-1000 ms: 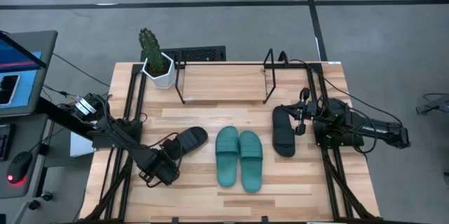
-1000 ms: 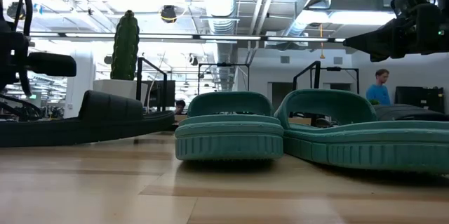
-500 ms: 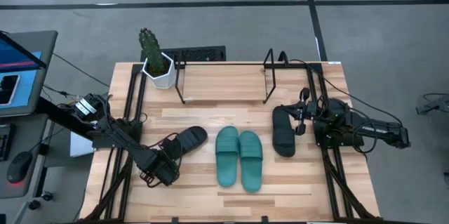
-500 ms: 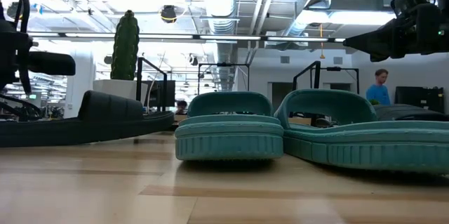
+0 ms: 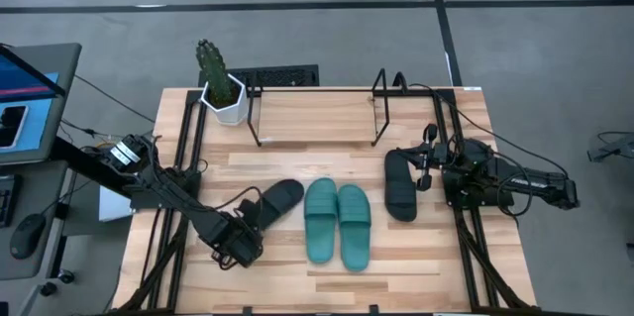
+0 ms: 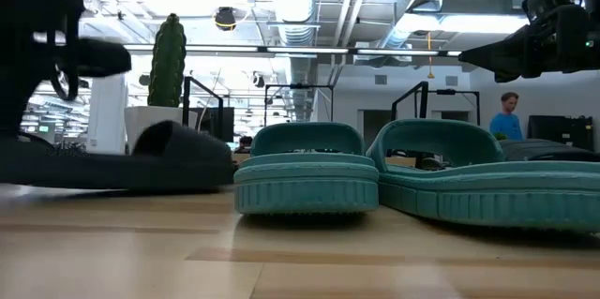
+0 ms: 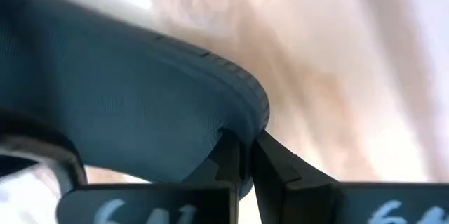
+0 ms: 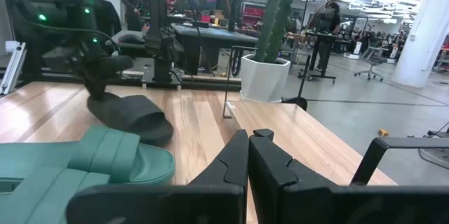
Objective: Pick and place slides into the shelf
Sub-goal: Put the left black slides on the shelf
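A matte black slide (image 5: 275, 198) lies left of centre, its strap end beside the two teal slides (image 5: 320, 219) (image 5: 354, 225), which lie side by side on their soles mid-table. My left gripper (image 5: 246, 225) is shut on this black slide's heel end. The second black slide (image 5: 400, 184) lies flat at the right. My right gripper (image 5: 424, 162) hovers beside it, shut and empty. The thin-rod black shelf (image 5: 317, 116) stands at the table's far side. My left gripper pinches the rim of the black slide's heel end (image 7: 242, 115) between its two fingers. The fingers point almost straight down onto the slide's heel end. The slide's strap end (image 6: 178, 149) is down at the table by the left teal slide.
A cactus in a white pot (image 5: 220, 90) stands at the shelf's left end. Black arm frames run along both table sides. Bare wood shows between the slides and the shelf and along the near edge.
My left gripper has moved toward the table's right, still shut on the black slide's heel. The slide has slid along the table with it, and its strap end now lies close to the left teal slide.
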